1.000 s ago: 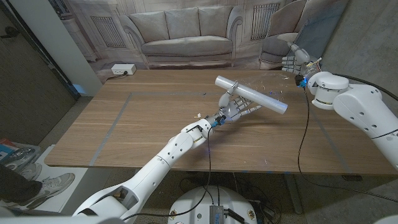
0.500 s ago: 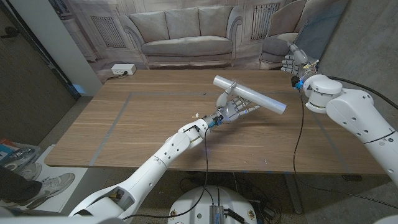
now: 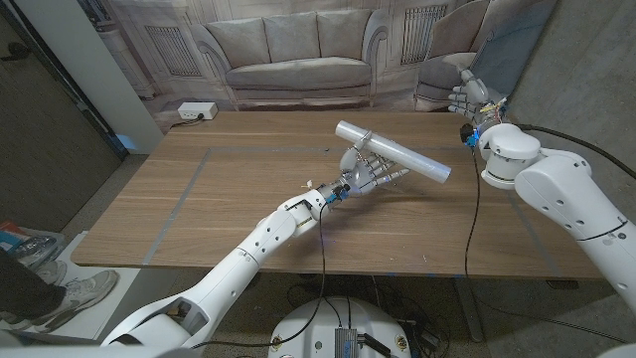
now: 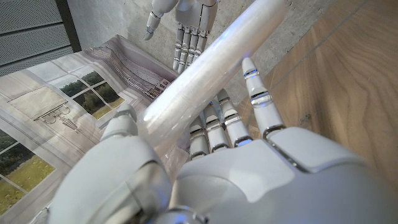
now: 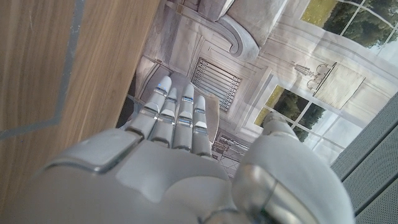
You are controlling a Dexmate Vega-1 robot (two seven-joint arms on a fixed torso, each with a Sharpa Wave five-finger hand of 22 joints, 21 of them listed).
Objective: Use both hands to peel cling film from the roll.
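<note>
Two hands in view, one loaded. My left hand (image 3: 366, 176) grasps the cling film roll (image 3: 392, 151) over the middle of the wooden table (image 3: 229, 209), lifted clear of the surface. Roll is tilted, its far end higher toward the backdrop, its near end lower and pointing toward my right arm. In the left wrist view the roll (image 4: 211, 68) lies across my fingers (image 4: 258, 93), thumb on the other side of it, so the hold is around the tube near its middle. My right hand (image 3: 473, 97) is up past the table's far right corner, well apart from the roll, palm upright, fingers extended and side by side, nothing in it. Right wrist view shows the same: right hand (image 5: 168, 143) with straight fingers (image 5: 177, 115), released, beside the table edge. Can't tell from these frames whether any film is loose from the roll. White power strip (image 3: 197, 111) sits at the far left edge of the table.
</note>
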